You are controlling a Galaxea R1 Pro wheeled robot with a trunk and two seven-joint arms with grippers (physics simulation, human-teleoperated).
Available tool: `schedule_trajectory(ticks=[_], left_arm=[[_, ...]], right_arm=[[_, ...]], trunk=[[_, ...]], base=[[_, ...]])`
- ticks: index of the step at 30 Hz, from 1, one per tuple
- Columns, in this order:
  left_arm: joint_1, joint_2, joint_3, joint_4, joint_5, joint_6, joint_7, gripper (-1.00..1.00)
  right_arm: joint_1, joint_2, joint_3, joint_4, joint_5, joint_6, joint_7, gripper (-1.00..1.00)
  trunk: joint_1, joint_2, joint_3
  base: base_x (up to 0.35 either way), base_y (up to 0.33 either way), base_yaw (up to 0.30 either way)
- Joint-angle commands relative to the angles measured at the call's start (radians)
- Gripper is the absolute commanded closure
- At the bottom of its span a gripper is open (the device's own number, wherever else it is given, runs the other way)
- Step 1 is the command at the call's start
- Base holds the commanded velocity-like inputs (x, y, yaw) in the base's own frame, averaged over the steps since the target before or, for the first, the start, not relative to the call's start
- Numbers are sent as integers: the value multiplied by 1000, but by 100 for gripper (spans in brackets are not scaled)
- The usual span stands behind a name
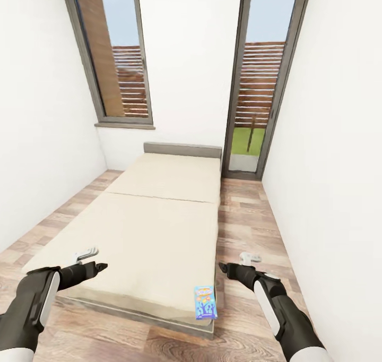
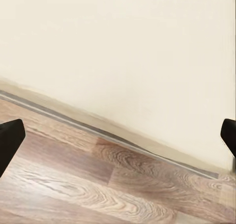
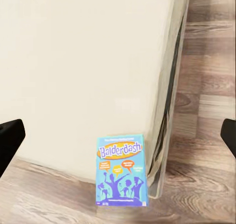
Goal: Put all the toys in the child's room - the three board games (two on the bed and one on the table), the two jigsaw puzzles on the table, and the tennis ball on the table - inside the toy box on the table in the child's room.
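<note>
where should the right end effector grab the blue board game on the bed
Probably across its long side edges, coming down from above: the blue board game lies flat at the bed corner, near edge overhanging. The right end effector hovers open nearby.

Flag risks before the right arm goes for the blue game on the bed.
1. The blue board game lies at the bed's near corner, overhanging the edge in the right wrist view; a push could tip it onto the floor.
2. It lies flat, and the right gripper, open, may struggle to get a finger under it.
</note>
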Motion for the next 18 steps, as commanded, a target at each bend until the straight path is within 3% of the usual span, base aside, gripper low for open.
schedule_trajectory(ticks=[1, 18], left_arm=[[-1, 0, 2, -1, -1, 6, -4, -100], [-1, 0, 2, -1, -1, 5, -3, -100]], right_arm=[[-1, 0, -1, -1, -1, 5, 1, -100], [-1, 1, -1, 0, -1, 4, 1, -100]], trunk=[[0, -1, -1], [0, -1, 7]], base=[[0, 0, -279], [0, 0, -279]])
